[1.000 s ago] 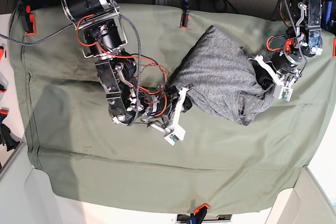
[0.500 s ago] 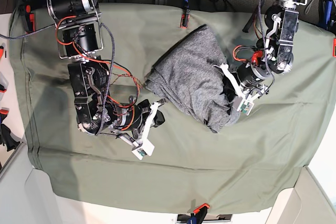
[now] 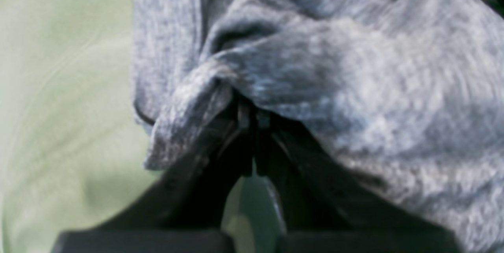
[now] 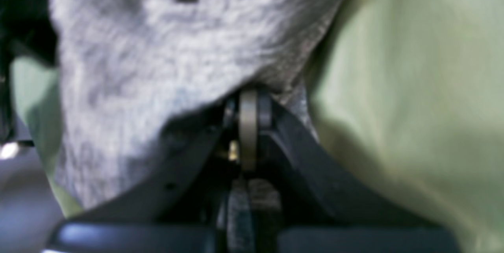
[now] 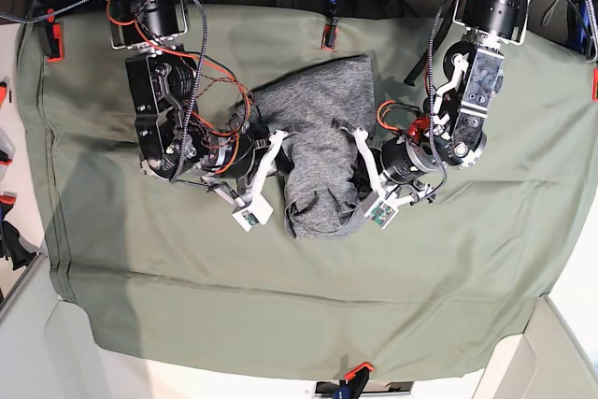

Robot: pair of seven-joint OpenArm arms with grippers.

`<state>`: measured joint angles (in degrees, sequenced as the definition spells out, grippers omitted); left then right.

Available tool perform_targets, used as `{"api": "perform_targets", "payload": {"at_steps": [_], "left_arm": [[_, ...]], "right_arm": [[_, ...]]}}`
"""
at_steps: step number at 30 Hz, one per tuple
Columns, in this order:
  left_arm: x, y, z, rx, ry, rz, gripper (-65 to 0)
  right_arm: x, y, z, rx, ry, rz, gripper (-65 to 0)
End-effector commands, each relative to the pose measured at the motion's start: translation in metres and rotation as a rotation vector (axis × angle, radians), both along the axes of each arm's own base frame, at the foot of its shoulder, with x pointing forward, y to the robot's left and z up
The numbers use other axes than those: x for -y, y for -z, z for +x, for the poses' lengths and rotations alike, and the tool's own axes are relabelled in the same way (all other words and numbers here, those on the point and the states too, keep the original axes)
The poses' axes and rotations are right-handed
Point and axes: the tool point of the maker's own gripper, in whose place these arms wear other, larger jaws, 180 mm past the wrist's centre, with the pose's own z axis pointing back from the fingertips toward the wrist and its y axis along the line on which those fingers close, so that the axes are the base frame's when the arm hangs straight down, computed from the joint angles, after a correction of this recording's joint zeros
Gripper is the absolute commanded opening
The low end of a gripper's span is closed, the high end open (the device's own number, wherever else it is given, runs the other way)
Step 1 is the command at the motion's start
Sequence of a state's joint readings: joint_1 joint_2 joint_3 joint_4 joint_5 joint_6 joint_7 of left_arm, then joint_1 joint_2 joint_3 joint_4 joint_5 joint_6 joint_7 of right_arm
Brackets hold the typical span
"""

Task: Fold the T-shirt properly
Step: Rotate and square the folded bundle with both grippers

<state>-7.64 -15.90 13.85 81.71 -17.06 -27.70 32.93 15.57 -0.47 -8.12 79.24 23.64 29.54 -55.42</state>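
Near the middle of the surface (image 5: 112, 259), toward its far edge, the T-shirt (image 5: 322, 151) lies bunched on the olive cloth (image 5: 467, 268). Each claw, left claw (image 3: 252, 121) and right claw (image 4: 249, 105), is clenched on a shirt edge, pinching opposite sides, seemingly to draw them together for a fold. Its long axis runs from far edge to near.

The T-shirt (image 5: 322, 142) is mottled, soft matt knit; the olive sheet (image 5: 280, 296) is smooth, plain matt cloth.
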Motion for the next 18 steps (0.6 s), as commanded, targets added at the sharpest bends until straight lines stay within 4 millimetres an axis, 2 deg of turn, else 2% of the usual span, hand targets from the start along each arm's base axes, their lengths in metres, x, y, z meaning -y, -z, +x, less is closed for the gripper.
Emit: {"api": "perform_targets", "payload": {"at_steps": [1, 5, 11, 14, 18], "left_arm": [[0.000, -0.018, 0.020, 0.055, -0.011, -0.028, -65.0], [-0.003, -0.010, 0.044, 0.021, -0.045, -0.035, -65.0], [-0.013, -0.020, 0.083, 0.022, -0.081, -0.017, -65.0], [-0.027, -0.025, 0.091, 0.006, -0.095, 0.023, -65.0], [-0.049, -0.032, 0.092, -0.010, -0.118, 0.032, -65.0]], "right_arm": [[-0.001, -0.019, 0.009, 0.059, 0.012, 0.031, -65.0], [0.013, -0.025, 0.006, 0.084, 0.067, 0.046, -65.0], [0.033, -0.018, 0.001, 0.052, 0.125, 0.041, -65.0], [0.037, -0.012, -0.003, 0.036, 0.141, 0.041, -65.0], [0.037, -0.015, -0.001, 0.053, 0.155, 0.059, -65.0]]}}
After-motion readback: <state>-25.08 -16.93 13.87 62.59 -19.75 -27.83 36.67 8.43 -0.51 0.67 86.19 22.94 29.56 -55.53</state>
